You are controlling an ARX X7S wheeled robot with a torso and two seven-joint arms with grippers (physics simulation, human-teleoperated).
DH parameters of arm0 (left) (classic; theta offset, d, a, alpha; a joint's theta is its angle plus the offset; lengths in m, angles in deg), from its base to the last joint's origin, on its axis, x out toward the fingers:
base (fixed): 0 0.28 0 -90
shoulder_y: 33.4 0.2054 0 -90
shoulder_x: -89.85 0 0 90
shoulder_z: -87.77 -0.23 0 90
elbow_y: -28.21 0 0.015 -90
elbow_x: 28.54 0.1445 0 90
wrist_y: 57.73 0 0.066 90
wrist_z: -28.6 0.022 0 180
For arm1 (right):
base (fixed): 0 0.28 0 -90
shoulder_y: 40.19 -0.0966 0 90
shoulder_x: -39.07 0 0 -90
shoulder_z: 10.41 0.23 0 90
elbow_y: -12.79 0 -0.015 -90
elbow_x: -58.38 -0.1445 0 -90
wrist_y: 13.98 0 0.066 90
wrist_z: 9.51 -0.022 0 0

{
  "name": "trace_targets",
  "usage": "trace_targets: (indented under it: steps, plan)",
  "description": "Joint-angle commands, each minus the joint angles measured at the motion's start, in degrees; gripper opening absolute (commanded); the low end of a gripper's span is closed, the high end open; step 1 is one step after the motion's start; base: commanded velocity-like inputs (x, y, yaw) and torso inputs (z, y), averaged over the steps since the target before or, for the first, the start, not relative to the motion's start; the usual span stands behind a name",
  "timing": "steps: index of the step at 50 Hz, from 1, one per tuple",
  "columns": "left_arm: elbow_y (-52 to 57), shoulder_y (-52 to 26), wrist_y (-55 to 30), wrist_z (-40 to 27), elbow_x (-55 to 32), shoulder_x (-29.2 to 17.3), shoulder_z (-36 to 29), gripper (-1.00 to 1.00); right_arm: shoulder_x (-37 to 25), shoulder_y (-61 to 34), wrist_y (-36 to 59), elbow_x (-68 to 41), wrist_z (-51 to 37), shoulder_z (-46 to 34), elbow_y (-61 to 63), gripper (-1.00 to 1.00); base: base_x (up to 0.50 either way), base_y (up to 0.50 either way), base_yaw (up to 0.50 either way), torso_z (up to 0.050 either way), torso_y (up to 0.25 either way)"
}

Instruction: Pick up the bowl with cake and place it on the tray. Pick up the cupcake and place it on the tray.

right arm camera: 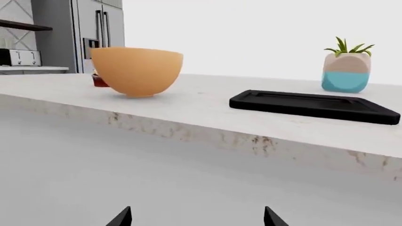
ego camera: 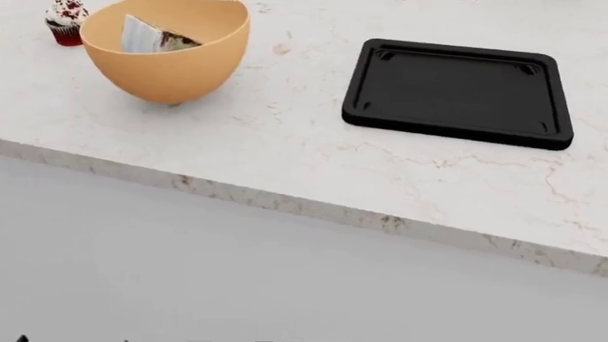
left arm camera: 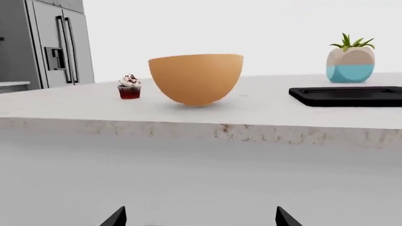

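Right, my left gripper (left arm camera: 199,221) and right gripper (right arm camera: 196,219) sit spread, empty, below the counter (ego camera: 285,135); the smooth round bowl (ego camera: 169,57) stands well beyond.

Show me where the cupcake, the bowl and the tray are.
cupcake (left arm camera: 129,87), left wrist view, on its wrapper and frosting.
bowl (ego camera: 171,75), head view, on its outer wall.
tray (ego camera: 456,85), head view, on its bare floor.

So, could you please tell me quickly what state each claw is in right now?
Left claw: open, holding nothing, low in front of the counter edge.
Right claw: open, holding nothing, also below the counter.
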Motion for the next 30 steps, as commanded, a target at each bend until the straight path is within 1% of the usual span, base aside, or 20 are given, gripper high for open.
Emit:
trace_targets:
  steps: [1,5,6,7,13,17,20,25,28,29,30]
  plan:
    - [0.78,0.75,1.45,-0.98,-0.50,-1.13,0.13,1.00,-0.41,1.04,-1.50,-1.82,-0.56,0.03,1.47,1.00,0.00,0.00,0.50,0.000,0.000]
    - [5.17,0.43,-3.30,-1.48,-0.79,-1.82,0.70,1.00,-1.18,1.93,-1.51,-2.36,-0.40,-0.01,3.76,1.00,0.16,0.49,0.00,0.000,0.000]
    - [5.31,0.28,-3.64,-1.54,-0.78,-1.92,0.70,1.00,-1.27,2.02,-1.57,-2.44,-0.43,-0.01,3.95,1.00,0.27,0.45,0.00,0.000,0.000]
    - [5.52,0.12,-3.27,-0.27,-3.43,-2.13,1.10,1.00,-1.51,2.28,-1.85,-2.94,-0.07,-0.09,4.25,1.00,0.26,0.45,0.00,0.000,0.000]
    - [9.60,-0.32,-7.36,-0.41,-3.60,-2.97,0.54,1.00,-2.23,2.99,-3.25,-4.60,0.70,-0.16,5.18,1.00,0.26,0.45,0.00,0.000,0.000]
    - [11.67,0.01,-8.44,-0.85,-3.76,-3.34,0.74,1.00,-2.59,3.65,-3.03,-4.48,0.19,-0.10,6.79,1.00,0.26,0.45,0.00,0.000,0.000]
    - [16.73,-0.30,-12.93,-1.29,-3.72,-4.31,1.13,1.00,-3.12,4.32,-0.64,-6.07,-0.78,1.06,11.45,1.00,0.26,0.46,0.00,0.000,0.000]
    - [21.87,-2.46,-19.34,-0.53,-8.51,-5.69,3.73,1.00,-4.24,4.45,3.84,-7.56,-3.07,3.42,18.42,1.00,0.15,0.42,0.00,0.000,0.000]
    - [23.13,-4.58,-22.50,0.94,-13.40,-6.19,5.54,1.00,-4.92,3.35,7.17,-8.29,-4.58,4.50,21.46,1.00,0.02,0.05,0.00,0.000,0.000]
    - [23.44,-5.42,-23.89,0.62,-13.46,-6.54,5.72,1.00,-5.06,3.13,8.11,-8.56,-4.94,4.61,22.31,1.00,0.00,0.00,0.00,0.000,0.000]
    - [24.19,-6.53,-25.88,0.58,-14.98,-6.77,6.52,1.00,-5.40,3.11,9.44,-6.60,-5.44,3.64,23.69,1.00,0.00,0.00,0.00,0.000,0.000]
